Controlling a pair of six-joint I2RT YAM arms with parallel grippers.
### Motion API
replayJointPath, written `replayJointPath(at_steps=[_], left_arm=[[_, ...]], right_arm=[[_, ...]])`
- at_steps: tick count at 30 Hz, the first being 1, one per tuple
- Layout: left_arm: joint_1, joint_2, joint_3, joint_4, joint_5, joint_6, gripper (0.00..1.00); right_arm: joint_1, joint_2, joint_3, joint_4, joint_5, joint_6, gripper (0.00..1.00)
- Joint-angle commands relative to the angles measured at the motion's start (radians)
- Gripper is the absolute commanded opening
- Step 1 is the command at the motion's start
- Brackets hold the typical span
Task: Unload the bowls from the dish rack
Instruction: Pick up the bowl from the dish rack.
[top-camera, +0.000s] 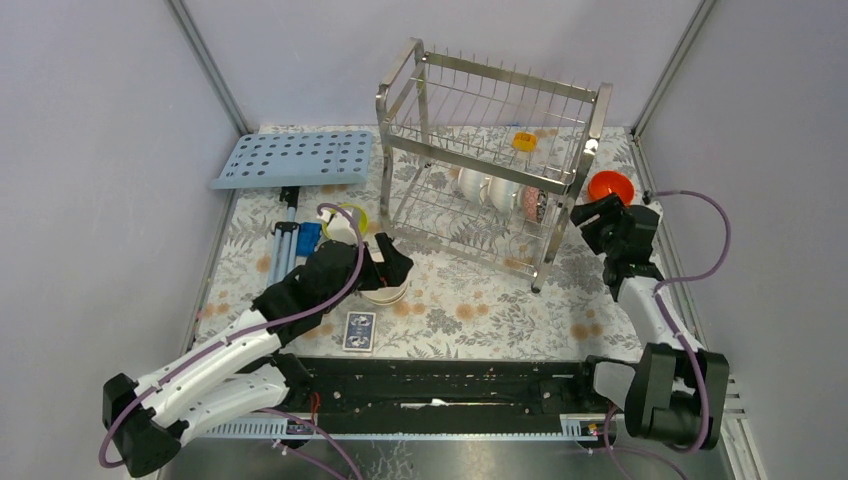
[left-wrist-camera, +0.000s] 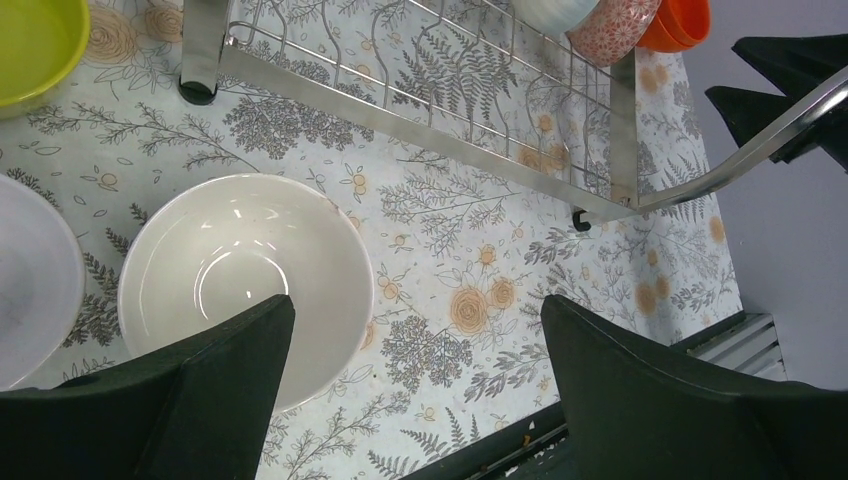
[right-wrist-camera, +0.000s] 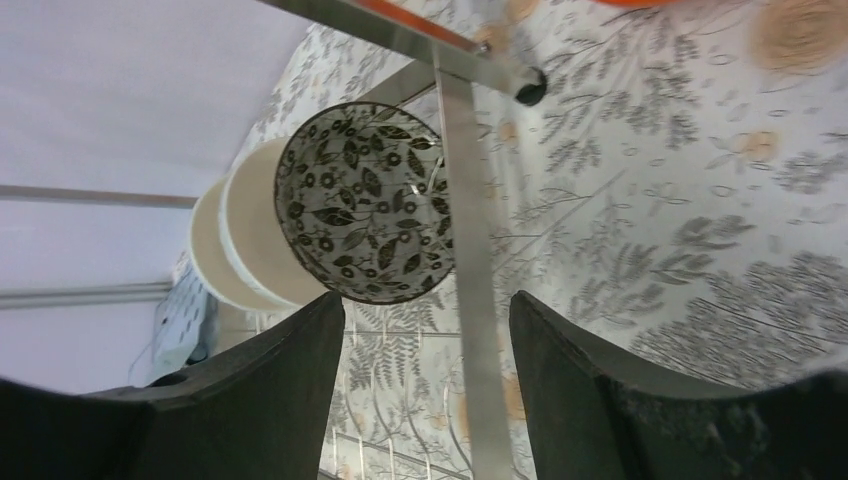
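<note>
So, dish rack (top-camera: 480, 165) on floral cloth (top-camera: 480, 310) btwn walls (top-camera: 100, 150).

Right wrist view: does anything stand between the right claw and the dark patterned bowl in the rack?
Yes. An upright steel post of the dish rack crosses in front of the right edge of the patterned bowl, roughly in line with the gap of the open right claw. The rest of the bowl's face shows unobstructed.

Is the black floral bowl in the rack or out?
In: the floral bowl stands on edge in the dish rack beside white bowls.
</note>
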Motion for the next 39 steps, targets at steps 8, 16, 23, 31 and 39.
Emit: replayJointPath(at_steps=[8, 16, 23, 31, 39], left_arm=[[0.005, 0.034, -0.007, 0.08, 0.0, 0.023, 0.99], [0.006, 0.058, -0.005, 0.083, -0.006, 0.03, 0.99], [0.006, 0.079, -0.009, 0.09, -0.008, 0.032, 0.99], [0.006, 0.088, -0.008, 0.087, -0.004, 0.038, 0.99], [0.006, 0.085, -0.01, 0.087, -0.009, 0.041, 0.99]], right_arm=[[-0.005, 0.274, 0.153, 0.327, -0.306, 0.12, 0.66], [-0.005, 0.486, 0.274, 0.421, -0.457, 0.149, 0.62], [0.004, 0.574, 0.344, 0.432, -0.538, 0.137, 0.58], [0.052, 0.621, 0.42, 0.272, -0.519, 0.033, 0.57], [0.07, 0.654, 0.429, 0.249, -0.53, 0.019, 0.5]])
